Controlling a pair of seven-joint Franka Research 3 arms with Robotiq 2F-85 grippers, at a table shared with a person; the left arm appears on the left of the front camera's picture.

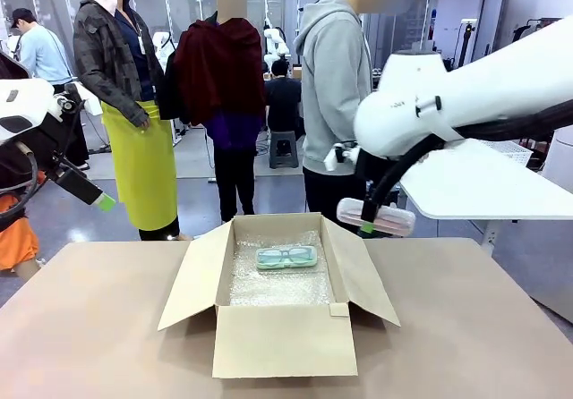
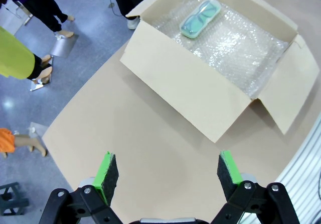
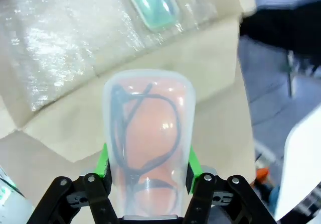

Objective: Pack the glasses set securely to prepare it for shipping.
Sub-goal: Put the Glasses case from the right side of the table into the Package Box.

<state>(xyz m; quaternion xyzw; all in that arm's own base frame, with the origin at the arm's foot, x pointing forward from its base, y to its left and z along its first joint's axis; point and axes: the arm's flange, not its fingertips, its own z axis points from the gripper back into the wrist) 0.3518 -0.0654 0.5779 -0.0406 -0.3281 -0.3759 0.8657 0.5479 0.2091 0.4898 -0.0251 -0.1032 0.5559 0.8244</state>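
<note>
**Colleague:** Which arm had the second case when you looked?

**Me:** The right one. The right gripper (image 1: 370,223) was pinching the pinkish case (image 1: 376,217) between its green pads. It hung in the air right of centre in the front frame, above the far end of the right flap (image 1: 372,278) of the cardboard box (image 1: 277,341).

**Colleague:** And the opening lay which way from it?

**Me:** Down and to the left in the front frame. In the right wrist view the case's long axis ran straight up the frame, away from the fingers, with the pads clamped across its narrow width at the near end. The mint-green case (image 1: 286,257) already lay inside the box on the bubble wrap (image 1: 269,287), towards the far wall, with its long axis left to right.

**Colleague:** And the other arm?

**Me:** The left gripper (image 2: 167,158) had its fingers spread wide with nothing between them. It sat at the left edge of the front frame, over the table (image 1: 89,327) and well apart from the box, so I judged the right arm much the nearer for the drop.

**Colleague:** Counts?

**Me:** Two cases, one held and one packed, plus one box and two grippers. The wrap looked like a single sheet, though through the glare I couldn't be sure
</note>
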